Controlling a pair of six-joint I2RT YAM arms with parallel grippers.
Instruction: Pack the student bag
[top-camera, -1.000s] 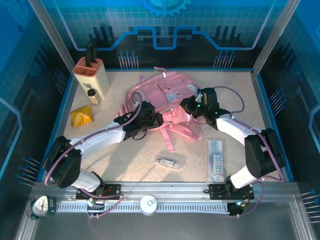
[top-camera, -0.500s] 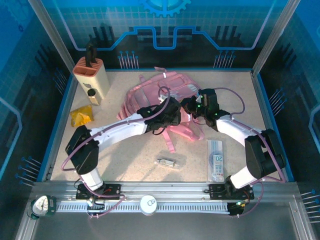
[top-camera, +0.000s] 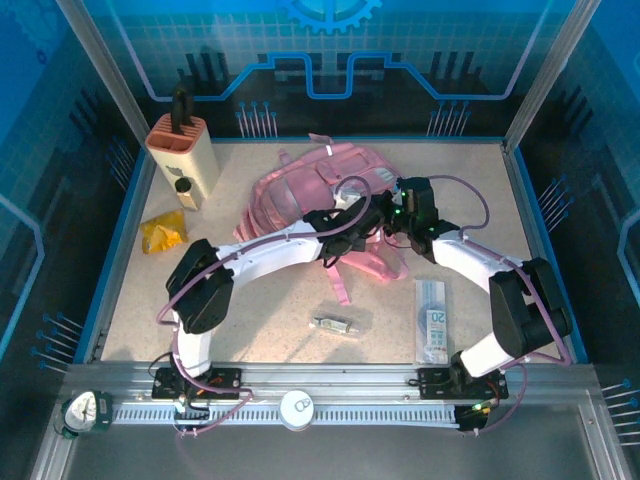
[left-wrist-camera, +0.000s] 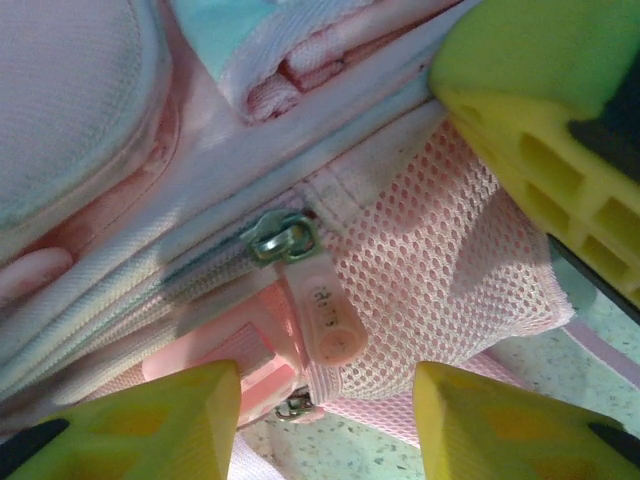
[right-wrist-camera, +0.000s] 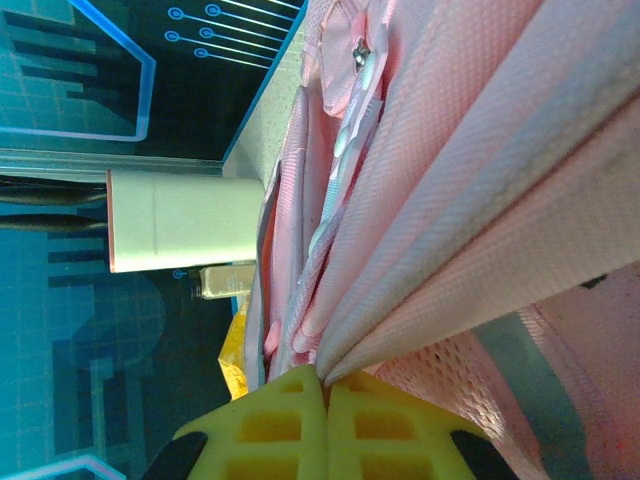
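Note:
The student bag (top-camera: 300, 185), a soft pink backpack, lies at the back middle of the table. My right gripper (top-camera: 388, 214) is at its right edge and is shut on a fold of pink bag fabric (right-wrist-camera: 430, 250), pulling it taut. My left gripper (top-camera: 366, 220) has come in just left of the right one. In the left wrist view its jaws (left-wrist-camera: 325, 425) stand open on either side of a pink rubber zip pull (left-wrist-camera: 327, 322), which hangs from a metal slider (left-wrist-camera: 281, 238) beside a mesh pocket (left-wrist-camera: 440, 250). The right gripper's yellow finger (left-wrist-camera: 545, 130) is close by.
A beige box-shaped holder (top-camera: 182, 158) with a reddish-orange top stands at the back left, and a yellow packet (top-camera: 162, 232) lies in front of it. A clear ruler pack (top-camera: 432, 320) and a small grey item (top-camera: 333, 324) lie near the front. A pink strap (top-camera: 338, 282) trails forward.
My left arm has swung right across the bag, bringing its open gripper up beside the right gripper. The right gripper has kept its hold and hardly moved.

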